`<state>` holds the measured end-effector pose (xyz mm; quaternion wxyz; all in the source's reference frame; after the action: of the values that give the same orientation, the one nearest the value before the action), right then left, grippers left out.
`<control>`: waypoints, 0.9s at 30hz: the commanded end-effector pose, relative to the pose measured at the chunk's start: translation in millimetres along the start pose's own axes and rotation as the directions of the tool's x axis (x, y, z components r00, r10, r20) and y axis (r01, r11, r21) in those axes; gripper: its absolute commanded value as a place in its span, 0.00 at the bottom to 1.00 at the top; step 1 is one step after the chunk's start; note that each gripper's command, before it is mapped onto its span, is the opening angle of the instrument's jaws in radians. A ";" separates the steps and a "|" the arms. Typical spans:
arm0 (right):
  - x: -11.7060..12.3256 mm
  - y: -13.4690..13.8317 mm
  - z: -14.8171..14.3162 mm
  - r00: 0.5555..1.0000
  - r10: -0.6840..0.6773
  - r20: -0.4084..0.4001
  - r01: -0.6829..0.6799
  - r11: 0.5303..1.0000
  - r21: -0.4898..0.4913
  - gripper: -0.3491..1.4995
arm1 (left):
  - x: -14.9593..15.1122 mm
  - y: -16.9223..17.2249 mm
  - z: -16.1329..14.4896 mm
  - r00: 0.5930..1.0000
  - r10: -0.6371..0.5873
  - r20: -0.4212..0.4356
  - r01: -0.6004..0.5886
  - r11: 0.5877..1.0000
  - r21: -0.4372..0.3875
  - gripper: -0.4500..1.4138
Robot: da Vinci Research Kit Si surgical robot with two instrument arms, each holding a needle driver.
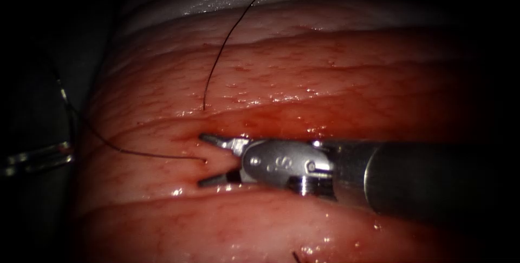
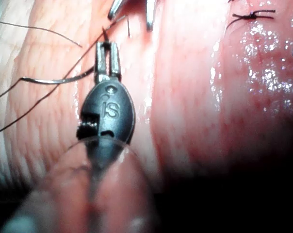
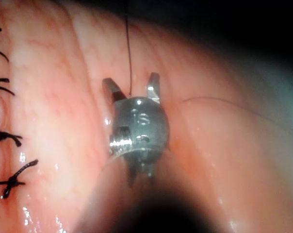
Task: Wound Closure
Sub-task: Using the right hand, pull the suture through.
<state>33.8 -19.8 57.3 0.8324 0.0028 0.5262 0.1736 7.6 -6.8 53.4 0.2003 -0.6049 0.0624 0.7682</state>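
The right tool [image 1: 208, 160] lies on the tissue [image 1: 325, 84], jaws spread, empty, straddling the thread [image 1: 151, 155] where it enters the surface. The left tool [image 2: 108, 56], jaws pressed together, holds the curved needle toward the tissue's left edge. Risk: a hard pull could tear the thread through the tissue.

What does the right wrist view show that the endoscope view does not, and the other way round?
The right wrist view adds several knotted stitches with cut ends, lying in a row. The endoscope view adds the left gripper at the dark left edge, where it holds the needle, and red fluid along a fold of the tissue. Both views show the right gripper open over the tissue and holding nothing, with thread running into its gap.
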 end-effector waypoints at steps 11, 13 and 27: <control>-0.5 -0.7 0.7 0.996 0.040 0.074 -0.045 0.997 0.059 0.00 | -0.5 0.2 1.0 1.000 0.000 -0.015 0.000 1.000 -0.013 0.00; -0.2 -1.4 0.0 0.993 0.039 0.116 -0.049 0.995 0.088 0.00 | -1.0 -0.1 1.2 1.000 0.000 -0.015 0.000 1.000 -0.013 0.00; 6.8 -12.1 -9.5 0.967 0.205 0.155 -0.224 0.967 0.119 0.00 | -2.7 -1.2 1.6 0.999 -0.023 -0.023 0.023 1.000 -0.021 0.00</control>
<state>30.3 -29.6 45.4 0.8450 0.1215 0.4697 0.2250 7.7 -5.7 55.9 0.2031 -0.6158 0.0499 0.7597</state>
